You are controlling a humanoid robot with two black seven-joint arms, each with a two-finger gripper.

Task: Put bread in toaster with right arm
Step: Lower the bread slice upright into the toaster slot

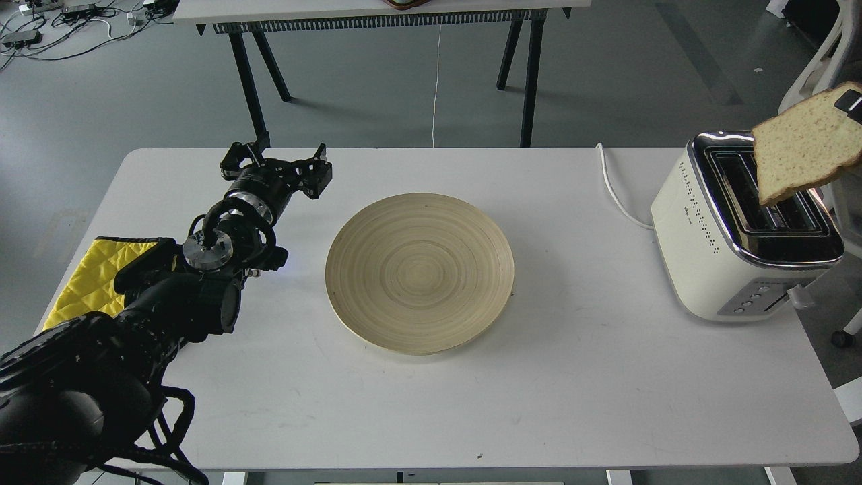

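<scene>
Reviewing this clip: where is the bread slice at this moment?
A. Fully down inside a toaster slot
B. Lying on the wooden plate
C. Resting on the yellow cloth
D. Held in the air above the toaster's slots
D: the bread hangs tilted over the toaster, pinched at its upper corner by the right end effector, and the wooden plate is bare.

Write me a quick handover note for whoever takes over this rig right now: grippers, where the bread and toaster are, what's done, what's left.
Left gripper: fingers open, empty, hovering over the table left of the wooden plate.
Right gripper: almost wholly out of frame at the right edge; only a dark tip shows on the bread's top corner, state unclear.
Bread: lifted, tilted, its lower corner over the toaster's slots.
Toaster: at the table's right end, slots empty as far as visible.
Done: bread picked up and brought over the toaster.
Left: straighten the slice, lower it into a slot, release.
</scene>
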